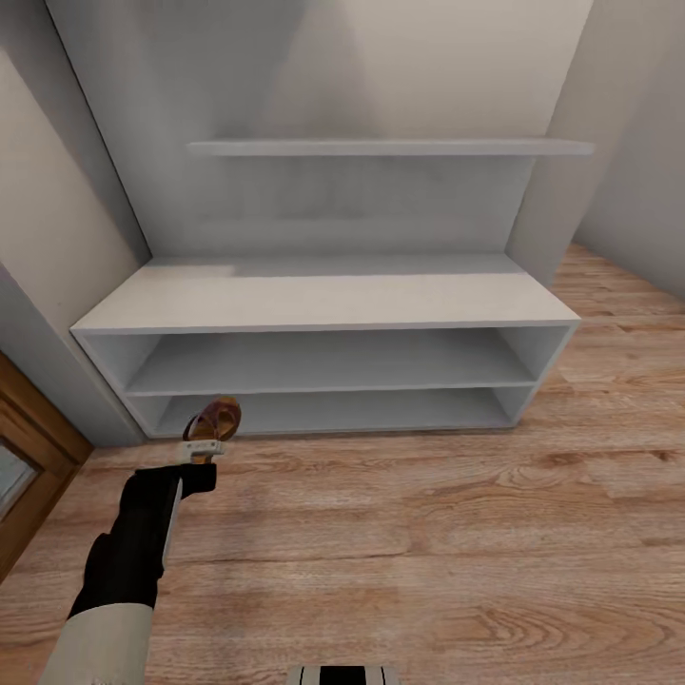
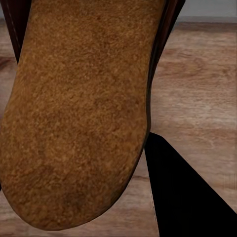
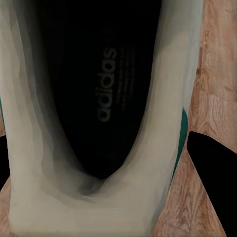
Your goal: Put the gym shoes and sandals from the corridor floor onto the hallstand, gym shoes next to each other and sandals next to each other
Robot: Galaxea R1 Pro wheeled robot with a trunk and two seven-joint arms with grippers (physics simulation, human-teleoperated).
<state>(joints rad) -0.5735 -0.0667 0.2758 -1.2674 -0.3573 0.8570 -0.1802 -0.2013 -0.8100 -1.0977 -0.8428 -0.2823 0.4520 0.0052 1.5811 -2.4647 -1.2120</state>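
My left gripper (image 1: 202,445) is shut on one sandal (image 1: 217,417), holding it just above the corridor floor (image 1: 428,533) in front of the left end of the hallstand's (image 1: 323,300) lowest shelf. In the left wrist view the sandal's tan sole (image 2: 79,113) is close up, with a black finger (image 2: 190,197) beside it. In the right wrist view my right gripper (image 3: 96,140) is shut around a white gym shoe (image 3: 165,163) with a dark insole and a green side stripe; a black finger (image 3: 212,168) presses its side. The hallstand's shelves and top are bare.
A brown wooden door frame (image 1: 29,457) stands at the left, next to a grey wall that meets the hallstand's left end. Open wood floor stretches in front of the rack and to its right. A white and black part of my body (image 1: 342,675) shows at the bottom edge.
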